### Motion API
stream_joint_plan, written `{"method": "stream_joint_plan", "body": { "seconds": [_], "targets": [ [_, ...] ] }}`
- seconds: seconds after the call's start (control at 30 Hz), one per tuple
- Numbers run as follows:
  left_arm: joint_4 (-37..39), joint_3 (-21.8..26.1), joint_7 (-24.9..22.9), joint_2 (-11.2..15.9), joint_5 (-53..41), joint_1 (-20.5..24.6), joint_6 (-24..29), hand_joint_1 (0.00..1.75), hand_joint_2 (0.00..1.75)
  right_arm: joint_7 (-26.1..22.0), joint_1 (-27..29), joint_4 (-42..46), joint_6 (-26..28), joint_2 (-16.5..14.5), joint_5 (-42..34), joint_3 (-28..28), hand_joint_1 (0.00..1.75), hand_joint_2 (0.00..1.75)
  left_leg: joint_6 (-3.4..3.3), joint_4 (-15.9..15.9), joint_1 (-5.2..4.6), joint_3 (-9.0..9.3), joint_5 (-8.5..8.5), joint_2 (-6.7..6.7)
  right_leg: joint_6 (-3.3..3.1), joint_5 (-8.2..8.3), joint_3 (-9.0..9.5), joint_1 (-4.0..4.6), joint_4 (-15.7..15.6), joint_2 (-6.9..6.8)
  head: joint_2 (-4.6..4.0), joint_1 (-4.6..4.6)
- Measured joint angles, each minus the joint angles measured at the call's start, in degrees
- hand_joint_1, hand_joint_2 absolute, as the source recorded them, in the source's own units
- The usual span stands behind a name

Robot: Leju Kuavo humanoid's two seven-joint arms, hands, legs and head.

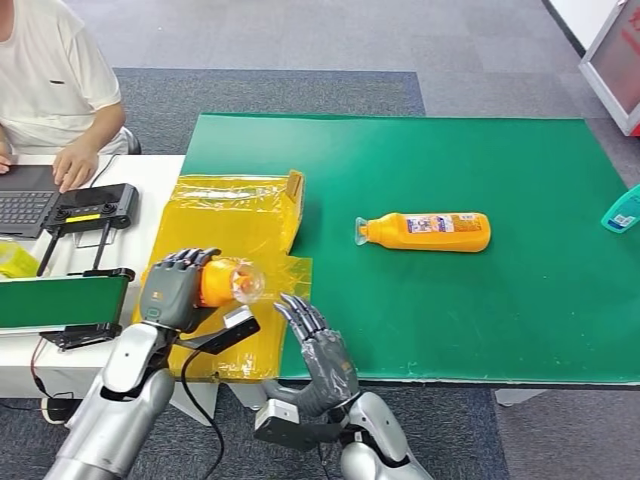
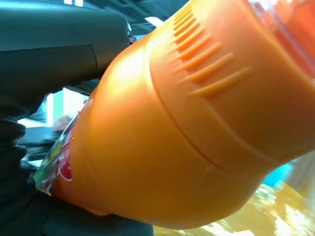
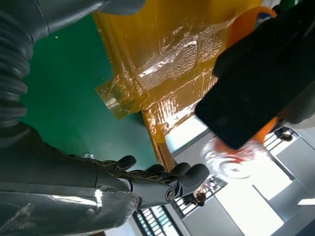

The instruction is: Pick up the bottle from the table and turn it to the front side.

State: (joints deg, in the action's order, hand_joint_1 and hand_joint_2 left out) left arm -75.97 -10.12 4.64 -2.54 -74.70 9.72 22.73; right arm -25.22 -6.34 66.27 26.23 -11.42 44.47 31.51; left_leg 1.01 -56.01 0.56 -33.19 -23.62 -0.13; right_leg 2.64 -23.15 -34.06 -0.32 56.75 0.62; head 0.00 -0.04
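Note:
My left hand (image 1: 172, 288) grips an orange bottle (image 1: 225, 281) with a clear cap, held above the yellow plastic sheet (image 1: 226, 225) at the table's near left. Close up in the left wrist view, the orange bottle (image 2: 193, 123) has ridged shoulders and a colourful label end. My right hand (image 1: 317, 345) hovers open at the table's front edge, just right of the held bottle, fingers spread. In the right wrist view the right hand's fingers (image 3: 163, 179) are extended with nothing in them. A second orange bottle (image 1: 426, 231) lies on its side on the green mat (image 1: 490, 300), label up, cap pointing left.
A person in a white shirt (image 1: 53, 90) sits at the far left with a hand by a laptop (image 1: 26, 200). A black device (image 1: 94, 208) and a small green conveyor (image 1: 60, 300) stand on the white table. A teal object (image 1: 623, 212) lies at the mat's right edge.

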Motion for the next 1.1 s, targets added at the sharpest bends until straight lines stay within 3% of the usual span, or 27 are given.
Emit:
{"method": "stream_joint_plan", "body": {
  "seconds": [0.1, 0.27, 0.47, 0.67, 0.7, 0.8, 0.83, 1.1],
  "targets": [
    [9.2, -7.4, -2.1, 0.7, -3.7, 8.4, -4.0, 1.75, 1.75, -1.4, -1.0, 0.2, -1.4, 0.0, -1.3, 1.6, 0.00, 1.75, -0.01, 0.0, 0.00, -0.05, 0.06, 0.00, 0.02, 0.05, -0.03, 0.00, 0.0, 0.00, 0.00, 0.01],
    [18.7, -12.3, -4.1, -0.7, -6.0, 15.4, -6.1, 1.75, 1.75, -2.4, -1.7, 1.7, -1.8, -0.1, -1.6, 3.9, 0.00, 1.75, -0.04, 0.0, 0.00, -0.09, 0.09, 0.00, 0.05, 0.09, -0.06, 0.00, 0.0, 0.00, 0.00, 0.01],
    [27.9, -15.6, -5.9, -2.8, -6.9, 21.0, -7.9, 1.75, 1.75, -2.6, -1.9, 4.4, -1.9, 0.1, -2.3, 5.6, 0.00, 1.75, -0.04, 0.0, 0.00, -0.14, 0.09, 0.00, 0.06, 0.09, -0.11, -0.01, 0.0, 0.01, 0.00, 0.01],
    [34.3, -15.9, -5.2, -5.7, -4.0, 23.2, -7.1, 1.75, 1.75, -3.3, -1.8, 8.5, -2.3, 0.8, -2.8, 6.9, 0.00, 1.75, -0.04, 0.0, 0.00, -0.14, 0.09, 0.00, 0.06, 0.09, -0.10, -0.01, 0.0, 0.00, 0.00, 0.00],
    [35.2, -16.0, -5.2, -6.2, -3.7, 23.3, -7.0, 1.38, 1.75, -3.4, -1.8, 9.3, -2.5, 1.0, -2.8, 7.2, 0.00, 1.75, -0.04, 0.0, 0.00, -0.14, 0.09, 0.00, 0.06, 0.09, -0.10, -0.01, 0.0, 0.00, 0.00, 0.00],
    [37.7, -16.3, -5.5, -7.7, -2.4, 23.5, -7.5, 0.07, 1.75, -3.5, -1.9, 11.7, -2.7, 1.5, -3.0, 8.1, 0.00, 1.75, -0.04, 0.0, -0.01, -0.14, 0.09, 0.00, 0.06, 0.10, -0.10, -0.02, 0.0, 0.01, 0.00, 0.01],
    [38.6, -16.3, -5.9, -8.1, -2.0, 23.7, -7.9, 0.00, 1.75, -3.6, -1.8, 12.5, -2.7, 1.6, -3.1, 8.3, 0.00, 1.75, -0.04, 0.0, -0.01, -0.14, 0.09, 0.00, 0.06, 0.10, -0.10, -0.02, 0.0, 0.01, 0.00, 0.02],
    [44.8, -15.3, -6.9, -8.9, 0.6, 24.4, -9.1, 0.00, 1.75, -3.3, -1.2, 15.8, -2.4, 3.3, -3.5, 8.6, 0.00, 1.75, -0.05, 0.0, 0.00, -0.13, 0.12, 0.01, 0.06, 0.11, -0.08, 0.00, 0.0, 0.01, 0.00, 0.00]
  ]
}}
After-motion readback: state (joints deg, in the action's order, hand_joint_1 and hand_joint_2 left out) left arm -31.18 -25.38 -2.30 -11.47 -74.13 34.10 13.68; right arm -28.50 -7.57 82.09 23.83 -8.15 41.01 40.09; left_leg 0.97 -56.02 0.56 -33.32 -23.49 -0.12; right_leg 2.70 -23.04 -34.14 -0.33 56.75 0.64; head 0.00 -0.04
